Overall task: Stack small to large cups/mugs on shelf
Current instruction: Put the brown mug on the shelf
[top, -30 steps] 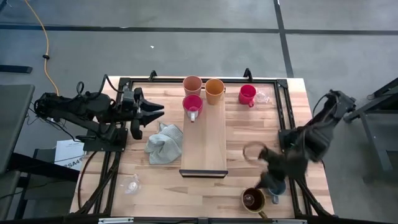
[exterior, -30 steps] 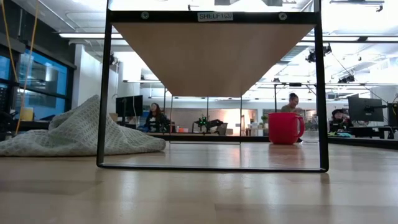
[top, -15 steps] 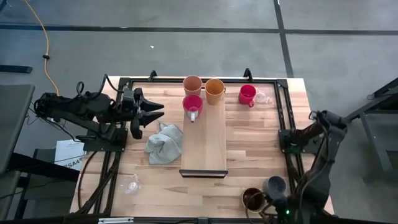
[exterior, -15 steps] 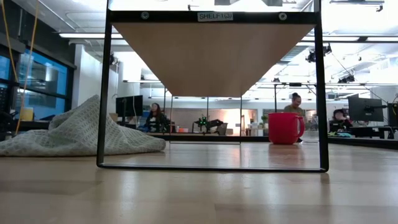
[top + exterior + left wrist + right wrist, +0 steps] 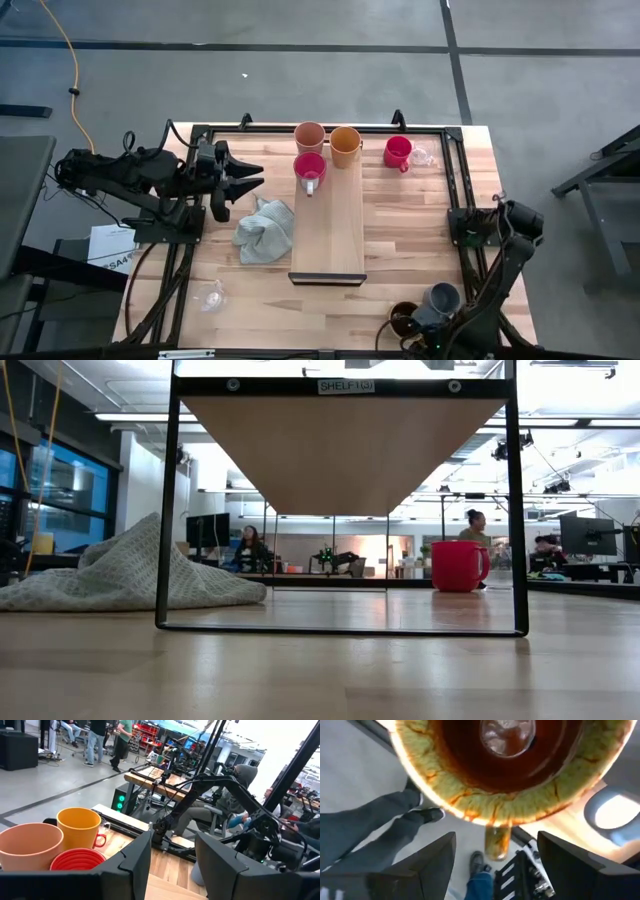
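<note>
Below the right pincer point(image 5: 495, 865), brown mug point(image 5: 505, 765), fingers spread apart.

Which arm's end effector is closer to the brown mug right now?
The right. Its end effector hangs open just above the brown mug at the table's near right corner. The left end effector waits open across the table, beside the grey cloth.

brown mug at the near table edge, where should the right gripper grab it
Probably by the rim. The brown mug stands upright with its mouth open, and its handle sticks out past the table edge, awkward to reach. The right gripper is open beside that handle, so coming from above, one finger inside the wall and one outside, looks simplest.
</note>
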